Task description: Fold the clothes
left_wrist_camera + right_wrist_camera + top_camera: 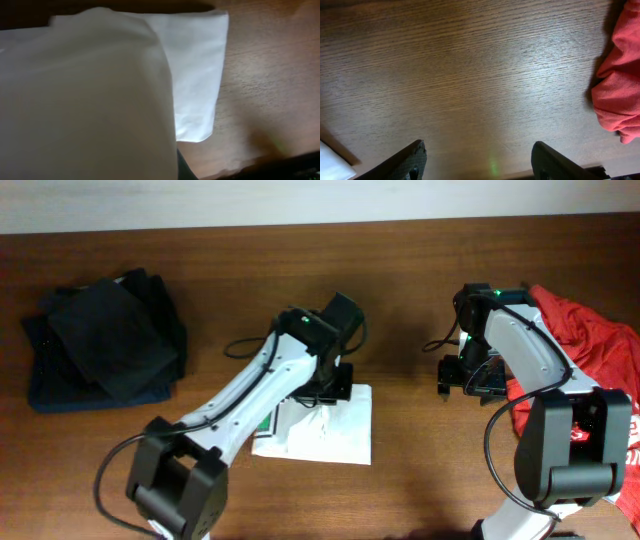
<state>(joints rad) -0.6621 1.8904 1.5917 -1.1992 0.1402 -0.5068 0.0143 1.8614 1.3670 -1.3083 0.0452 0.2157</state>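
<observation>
A white garment (330, 430) lies partly folded on the wooden table in front of the left arm. My left gripper (325, 385) sits at its far edge. In the left wrist view a raised fold of the white cloth (90, 100) fills the frame close to the camera and hides the jaws; only a dark sliver of finger (184, 167) shows. My right gripper (468, 377) is open and empty over bare wood (480, 160), left of a crumpled red garment (590, 345) that also shows in the right wrist view (622, 85).
A stack of folded dark clothes (105, 340) lies at the far left of the table. A corner of the white garment (332, 162) shows at the lower left of the right wrist view. A pale wall runs along the table's back edge.
</observation>
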